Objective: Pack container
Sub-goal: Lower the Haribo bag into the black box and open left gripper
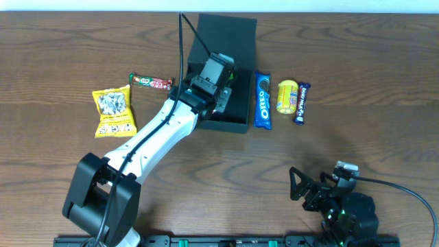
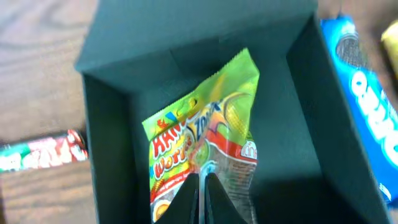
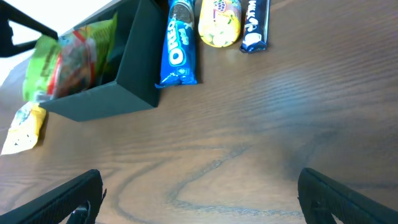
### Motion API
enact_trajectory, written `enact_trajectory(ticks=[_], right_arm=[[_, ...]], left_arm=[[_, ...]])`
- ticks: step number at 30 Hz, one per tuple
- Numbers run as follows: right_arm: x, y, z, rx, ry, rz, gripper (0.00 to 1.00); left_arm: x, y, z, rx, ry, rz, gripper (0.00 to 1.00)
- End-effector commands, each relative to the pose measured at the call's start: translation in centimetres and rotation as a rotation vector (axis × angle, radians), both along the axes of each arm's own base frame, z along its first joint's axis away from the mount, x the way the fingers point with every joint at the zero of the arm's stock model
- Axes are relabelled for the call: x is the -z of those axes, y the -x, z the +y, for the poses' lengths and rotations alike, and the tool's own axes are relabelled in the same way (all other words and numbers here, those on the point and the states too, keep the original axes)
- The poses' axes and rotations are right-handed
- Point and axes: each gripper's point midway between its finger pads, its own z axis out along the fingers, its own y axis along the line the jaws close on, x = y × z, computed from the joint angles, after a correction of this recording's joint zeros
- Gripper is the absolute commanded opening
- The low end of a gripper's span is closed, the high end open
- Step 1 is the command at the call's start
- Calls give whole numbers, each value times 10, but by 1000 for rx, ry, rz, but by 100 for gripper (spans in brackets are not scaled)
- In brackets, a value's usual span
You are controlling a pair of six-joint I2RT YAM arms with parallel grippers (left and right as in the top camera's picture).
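Note:
The container [image 1: 236, 41] is a dark square box with its flap lid open at the back; it also shows in the left wrist view [image 2: 109, 130] and the right wrist view [image 3: 106, 99]. My left gripper [image 2: 202, 186] is over the box, shut on the lower edge of a green gummy packet [image 2: 208, 124], which hangs inside the box. The packet pokes above the box wall in the right wrist view [image 3: 74, 53]. My right gripper [image 3: 199, 193] is open and empty, low near the table's front right [image 1: 302, 185].
Right of the box lie a blue Oreo pack [image 1: 263, 100], a yellow packet [image 1: 287, 96] and a dark blue bar [image 1: 302, 103]. Left of it lie a red-green bar [image 1: 151, 83] and a yellow seed packet [image 1: 114, 111].

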Motion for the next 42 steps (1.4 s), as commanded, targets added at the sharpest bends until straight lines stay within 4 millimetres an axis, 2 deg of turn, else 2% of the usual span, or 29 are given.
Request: enact_trajectory(ticks=[1,4,5,6,7,9,12,13,14,16,20,26,31,36,42], right_arm=[[0,0,1,4,-17,3,99],[0,0,0,10,-14,3,99],[0,0,0,10,-14,3,99],[0,0,0,10,-14,3,99],[0,0,0,10,-14,3,99],[0,0,0,9,-14,3,99],[0,0,0,9,-15,3,99],[0,0,0,11,-18,4,99],[0,0,0,17,-26,7,99],[0,0,0,23,-36,10,99],[0,0,0,23,-36,10,99],[0,0,0,22,-36,11,99],[0,0,0,23,-36,11,99],[0,0,0,23,-36,11,99],[0,0,0,33,-50,14,99]], left_arm=[[-4,-13,1,-62,1,-36,6],[20,-10,-4,-58,0,20,8],[28,-8,-5,-49,-7,42,25],[35,-5,-5,-40,-22,63,57],[41,-1,-3,-41,-43,81,75],[40,3,-2,-40,-40,98,72],[27,8,-12,-3,21,103,70],[25,10,-17,17,53,114,61],[26,13,-25,45,91,136,47],[33,22,-39,101,160,199,30],[58,22,-41,100,156,252,6],[88,30,-53,135,188,337,6],[115,32,-42,94,128,380,6],[116,16,-15,-92,45,308,6],[114,18,-12,-172,75,323,6]])
